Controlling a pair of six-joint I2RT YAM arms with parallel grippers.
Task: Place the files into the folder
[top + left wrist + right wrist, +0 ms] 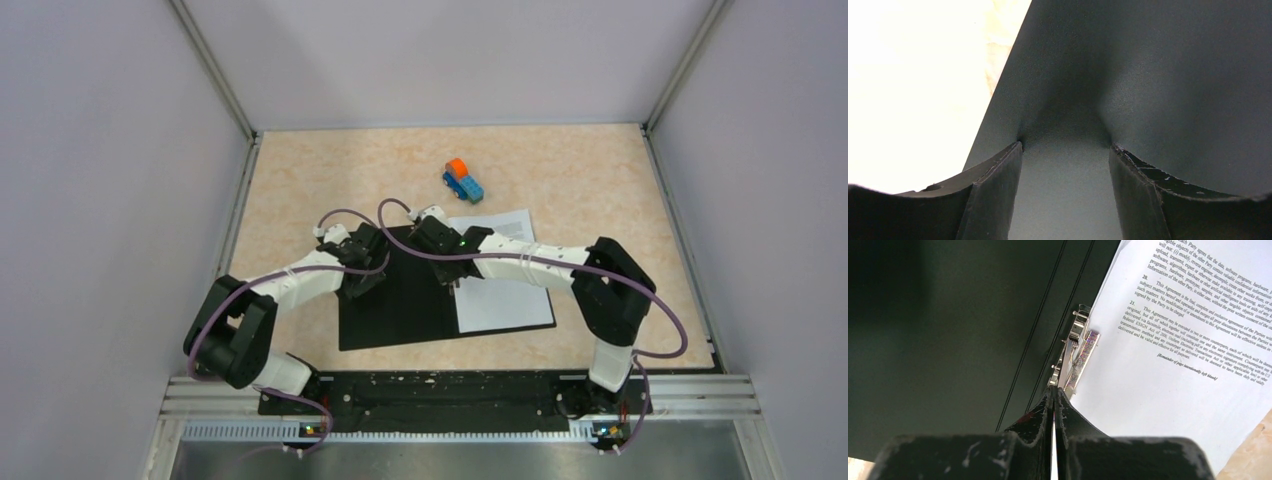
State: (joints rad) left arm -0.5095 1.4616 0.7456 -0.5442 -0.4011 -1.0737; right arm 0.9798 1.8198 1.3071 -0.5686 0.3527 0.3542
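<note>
**Container:** one folder (400, 300), lying opened flat on the tabletop (600, 180), black inside facing up.

**Contents:** one stack of files (505, 305), white sheets with the top page printed. It lies on the folder's right half, and its far edge reaches past the folder's far edge. How many sheets there are I cannot tell. One metal clip strip (1080, 350) sits beside the spine, at the paper's left edge. The left half holds no paper.

**Loose item:** one toy truck (463, 181), blue and orange, on the tabletop beyond the folder and apart from it.

**Pincers:** two.
- The left pincer (1065, 145) is down on the bare left half with its fingers spread wide, gripping nothing.
- The right pincer (1054, 390) has its fingertips pressed together, with nothing visible between them. It sits at the near end of the clip strip.
</note>
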